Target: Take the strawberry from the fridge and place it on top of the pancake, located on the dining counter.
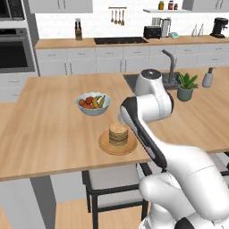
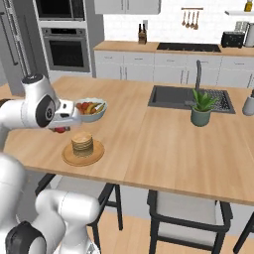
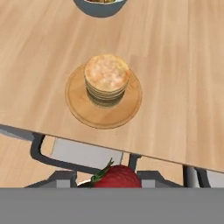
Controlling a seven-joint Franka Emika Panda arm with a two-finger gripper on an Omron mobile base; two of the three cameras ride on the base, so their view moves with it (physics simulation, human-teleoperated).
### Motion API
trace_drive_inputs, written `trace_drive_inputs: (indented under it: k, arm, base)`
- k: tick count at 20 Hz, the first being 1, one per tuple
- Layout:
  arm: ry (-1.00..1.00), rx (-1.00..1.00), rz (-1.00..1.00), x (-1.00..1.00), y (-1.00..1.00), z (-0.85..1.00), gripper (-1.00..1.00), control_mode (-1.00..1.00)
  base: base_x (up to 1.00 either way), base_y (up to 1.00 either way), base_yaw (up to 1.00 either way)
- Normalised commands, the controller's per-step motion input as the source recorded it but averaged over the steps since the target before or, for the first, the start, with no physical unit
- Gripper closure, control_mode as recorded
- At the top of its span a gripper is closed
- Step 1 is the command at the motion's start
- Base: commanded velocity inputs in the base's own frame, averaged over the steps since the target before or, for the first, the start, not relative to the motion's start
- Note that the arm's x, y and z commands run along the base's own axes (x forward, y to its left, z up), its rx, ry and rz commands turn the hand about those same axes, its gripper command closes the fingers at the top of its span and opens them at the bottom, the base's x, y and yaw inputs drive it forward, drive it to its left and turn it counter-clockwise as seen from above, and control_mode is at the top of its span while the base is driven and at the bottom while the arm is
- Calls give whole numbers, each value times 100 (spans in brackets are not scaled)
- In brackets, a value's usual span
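The strawberry (image 3: 116,176) is clamped in the gripper (image 2: 60,130), hanging above the counter (image 1: 49,134) edge just short of the pancake (image 3: 106,80), not touching it. The pancake stack sits on its wooden plate (image 3: 78,105) near that edge, with 1 fruit bowl (image 1: 93,103) just past it. A potted plant (image 1: 186,86) stands by the sink (image 2: 168,96), well beyond the pancake.

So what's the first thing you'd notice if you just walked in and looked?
The pancake stack grabs the eye first, sitting on its round wooden plate near the front edge of the dining counter. Next is the strawberry, held in the pincer in the air, short of the stack. Behind the plate stands a white fruit bowl of colourful fruit.
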Motion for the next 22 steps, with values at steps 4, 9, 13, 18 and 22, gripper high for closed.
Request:
trace_drive_inputs:
  k: [4,9,13,18,22]
  arm:
    - [3,0,1,50,-8,-23,100,-100]
    - [7,4,4,62,-19,-32,100,-100]
    - [8,0,0,71,0,-51,100,-100]
    - [0,0,0,64,4,-48,100,-100]
    - [0,0,0,48,31,-44,100,-100]
  base:
    - [0,0,0]
    - [0,0,0]
    - [0,0,0]
    - [0,0,0]
    - [0,0,0]
